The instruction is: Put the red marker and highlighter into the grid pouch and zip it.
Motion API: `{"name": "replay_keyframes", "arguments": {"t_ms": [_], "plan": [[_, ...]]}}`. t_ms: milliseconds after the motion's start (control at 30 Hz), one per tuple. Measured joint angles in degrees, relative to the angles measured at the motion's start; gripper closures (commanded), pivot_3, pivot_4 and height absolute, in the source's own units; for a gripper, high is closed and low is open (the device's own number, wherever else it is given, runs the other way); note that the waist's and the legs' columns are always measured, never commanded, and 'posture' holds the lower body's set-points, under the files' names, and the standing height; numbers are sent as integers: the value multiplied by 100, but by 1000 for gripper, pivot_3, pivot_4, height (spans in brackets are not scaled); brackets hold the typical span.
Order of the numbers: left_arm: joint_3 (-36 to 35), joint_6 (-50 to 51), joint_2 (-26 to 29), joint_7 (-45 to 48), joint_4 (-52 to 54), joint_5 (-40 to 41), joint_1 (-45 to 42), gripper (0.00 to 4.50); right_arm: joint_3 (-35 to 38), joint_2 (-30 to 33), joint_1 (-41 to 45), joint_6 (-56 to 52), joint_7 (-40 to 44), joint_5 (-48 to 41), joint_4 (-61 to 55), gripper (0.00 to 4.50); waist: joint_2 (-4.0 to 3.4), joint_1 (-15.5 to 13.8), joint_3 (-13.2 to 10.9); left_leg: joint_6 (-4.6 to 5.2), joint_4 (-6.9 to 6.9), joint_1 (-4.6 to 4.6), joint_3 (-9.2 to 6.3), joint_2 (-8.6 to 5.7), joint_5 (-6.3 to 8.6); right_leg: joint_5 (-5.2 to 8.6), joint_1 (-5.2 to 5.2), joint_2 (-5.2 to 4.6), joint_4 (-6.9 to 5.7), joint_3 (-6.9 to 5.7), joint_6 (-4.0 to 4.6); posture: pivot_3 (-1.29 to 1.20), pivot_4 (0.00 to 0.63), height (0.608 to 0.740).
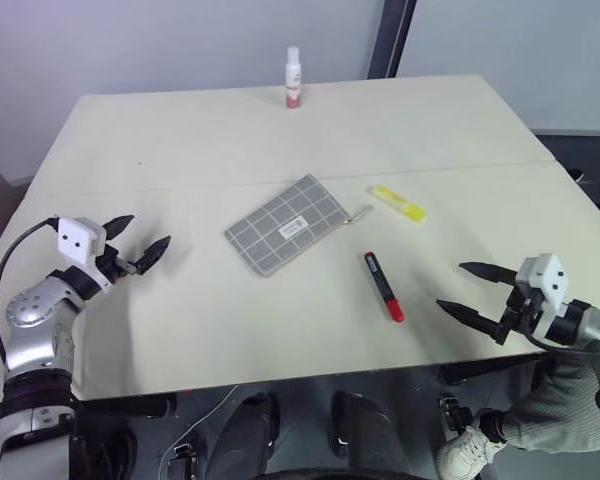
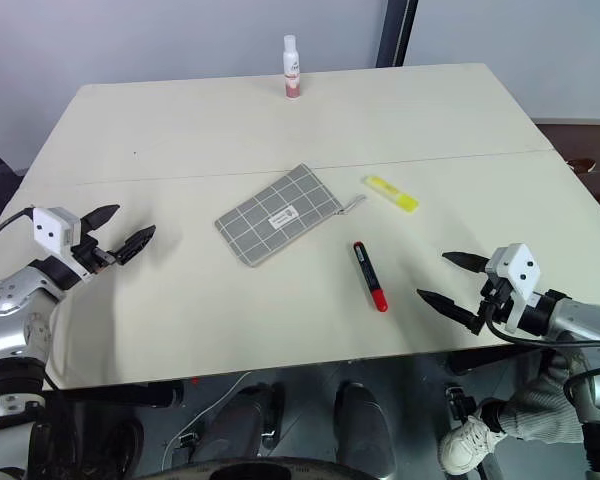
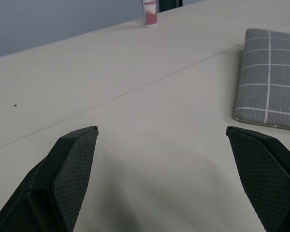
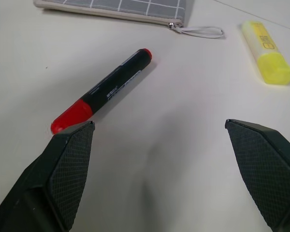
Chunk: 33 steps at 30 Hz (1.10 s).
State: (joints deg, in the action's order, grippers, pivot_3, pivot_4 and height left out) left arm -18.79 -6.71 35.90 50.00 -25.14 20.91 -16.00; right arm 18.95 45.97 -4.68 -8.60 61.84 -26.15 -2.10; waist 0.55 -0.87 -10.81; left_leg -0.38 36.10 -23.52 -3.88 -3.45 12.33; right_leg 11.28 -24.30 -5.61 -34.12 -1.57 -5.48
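Pale cream laminate is covering the wide table (image 1: 180, 330) I am working over, with a thin seam line running across it. The flat grey fabric pouch with white grid lines (image 1: 288, 224) is lying near the middle of the table, turned at an angle, a small white label on its face and its zipper pull cord trailing toward the robot's right. I am reading the zipper as closed along the edge seen in the right wrist view, though I cannot tell for its whole length.

The short stubby bright-yellow highlighter (image 1: 399, 203) is lying just beyond that cord, apart from the pouch. The slim marker with a black body and red cap (image 1: 384, 286) is lying nearer the robot, between the pouch and the right gripper, touching neither.

The left gripper (image 1: 138, 244) is hovering over bare table well to the left of the pouch, its black fingers spread wide and holding nothing. The right gripper (image 1: 470, 290) is hovering near the table's front edge, just right of the marker, its fingers likewise spread wide and empty.

A small white bottle with a red label (image 1: 293, 77) is standing upright at the far edge of the table.
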Motion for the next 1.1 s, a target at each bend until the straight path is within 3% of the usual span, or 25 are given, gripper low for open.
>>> {"name": "replay_keyframes", "arguments": {"t_ms": [100,200,333,667,967,1100], "plan": [[2,-156,2,8,0,-35,1,0,-8,-40,164,-140,-98,-45,2,856,0,4,0,0,2,0,1,0,0,0,0,0,-1,0,0,0,150,740],[99,-521,7,71,12,-187,-14,0,-154,-288,727,-285,-314,-100,-3,2286,0,27,0,0,1,7,26,15,0,-9,-6,-2,-1,-2,12,0,150,740],[340,-1166,-18,164,-58,-445,-92,0,-990,-1165,2013,-295,-804,189,82,4468,2,60,0,2,-1,16,43,38,-1,-26,-14,5,-3,-16,29,0,150,740],[911,-3005,70,381,-582,-1176,-245,0,-2683,-3175,4229,418,-2284,1923,2230,4468,1,23,0,4,-5,3,59,26,-6,-49,-36,11,-7,-10,44,0,150,740],[1649,-4122,11,238,-670,-1918,-336,0,-3219,-3369,4927,905,-3744,3336,4288,4468,0,57,0,1,-8,5,60,23,-9,-51,-43,15,-20,-8,41,0,150,740],[1930,-4482,21,-129,-772,-2525,-516,0,-3227,-3342,5090,1015,-3812,3519,4517,4468,0,126,0,1,-9,11,55,30,-10,-59,-42,27,-29,-8,28,0,150,740]]}}
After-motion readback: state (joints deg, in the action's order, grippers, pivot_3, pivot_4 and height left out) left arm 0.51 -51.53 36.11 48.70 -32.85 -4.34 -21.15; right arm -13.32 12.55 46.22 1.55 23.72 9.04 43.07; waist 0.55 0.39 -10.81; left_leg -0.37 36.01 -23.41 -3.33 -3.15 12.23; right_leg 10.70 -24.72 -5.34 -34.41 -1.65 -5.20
